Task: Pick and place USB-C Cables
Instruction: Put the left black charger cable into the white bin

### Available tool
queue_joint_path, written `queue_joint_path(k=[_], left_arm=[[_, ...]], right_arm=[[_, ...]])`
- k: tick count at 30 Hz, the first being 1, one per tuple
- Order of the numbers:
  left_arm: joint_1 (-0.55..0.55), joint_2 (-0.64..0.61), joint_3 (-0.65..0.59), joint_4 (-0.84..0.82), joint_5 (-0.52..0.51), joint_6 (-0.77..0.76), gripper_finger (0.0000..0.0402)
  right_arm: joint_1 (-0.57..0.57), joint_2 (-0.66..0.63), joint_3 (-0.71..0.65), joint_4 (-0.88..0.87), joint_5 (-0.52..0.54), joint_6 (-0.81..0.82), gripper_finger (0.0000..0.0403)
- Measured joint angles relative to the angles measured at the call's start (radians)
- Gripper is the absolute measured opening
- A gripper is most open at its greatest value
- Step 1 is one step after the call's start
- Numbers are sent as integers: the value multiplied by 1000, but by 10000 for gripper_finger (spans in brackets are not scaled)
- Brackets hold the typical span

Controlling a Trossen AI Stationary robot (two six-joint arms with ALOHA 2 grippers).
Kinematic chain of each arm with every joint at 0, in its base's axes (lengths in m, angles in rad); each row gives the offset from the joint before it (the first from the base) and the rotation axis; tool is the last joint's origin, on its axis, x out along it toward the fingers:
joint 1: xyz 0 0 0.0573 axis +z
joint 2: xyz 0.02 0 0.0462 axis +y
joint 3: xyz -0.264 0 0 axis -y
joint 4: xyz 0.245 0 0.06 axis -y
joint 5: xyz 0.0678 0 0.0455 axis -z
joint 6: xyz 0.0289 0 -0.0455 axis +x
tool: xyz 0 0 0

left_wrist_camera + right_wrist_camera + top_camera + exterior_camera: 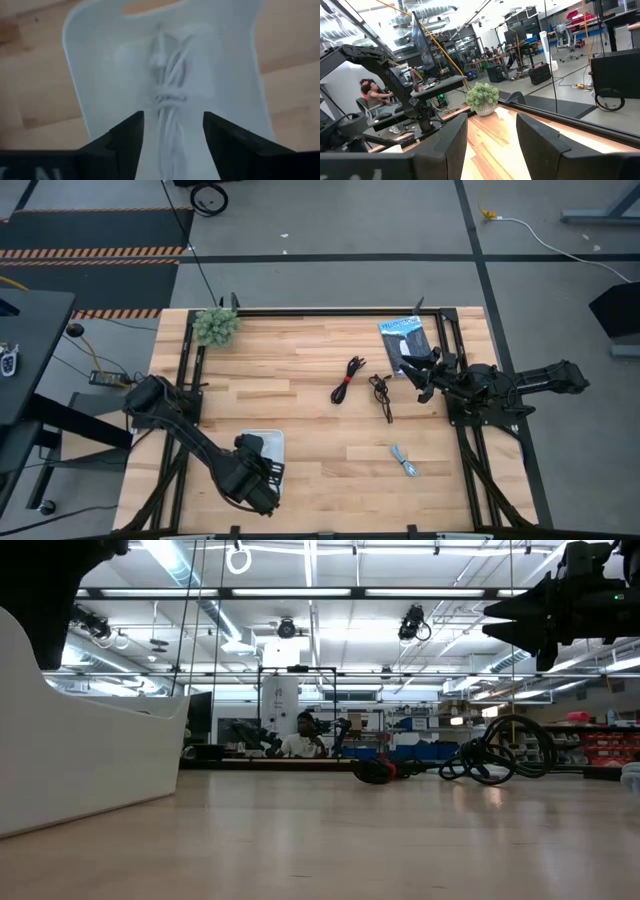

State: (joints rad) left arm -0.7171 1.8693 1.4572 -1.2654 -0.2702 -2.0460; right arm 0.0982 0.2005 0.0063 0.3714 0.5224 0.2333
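Note:
The white-grey cable (167, 90) lies coiled in the white tray (90, 65) at the table's near left (272, 437). My left gripper (172, 117) hangs open just above it, a finger on either side of the coil's near end; I see no touch. On the bare wood lie the black cable with the red band (347, 380), the black cable (381, 393) and the light blue-grey cable (405, 462). My right gripper (415, 375) is open and raised over the table's right part, right of the black cable, pointing toward the left arm.
A flat dark blue-and-white packet (400, 332) lies by the far right corner, partly under the right arm. A small green plant (216, 326) stands at the far left corner. Black frame rails (300, 310) run along the table edges. People sit in the room beyond (300, 745).

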Motion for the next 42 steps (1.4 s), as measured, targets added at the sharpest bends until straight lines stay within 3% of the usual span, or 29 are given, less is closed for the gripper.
queue_joint_path(k=[12, 23, 31, 36, 42], left_arm=[[127, 0, 91, -9, -100, 262, 222], [312, 0, 93, 391, -103, 652, 192], [457, 62, 94, 504, -147, 909, 189], [547, 133, 94, 691, -144, 1103, 189], [648, 179, 94, 768, -95, 1203, 193]], right_arm=[[0, 0, 0, 0, 0, 0, 176], [0, 0, 0, 1, 0, 0, 176], [0, 0, 0, 3, 0, 0, 176], [0, 2, 0, 6, 0, 0, 176], [0, 2, 0, 10, 0, 0, 176]])
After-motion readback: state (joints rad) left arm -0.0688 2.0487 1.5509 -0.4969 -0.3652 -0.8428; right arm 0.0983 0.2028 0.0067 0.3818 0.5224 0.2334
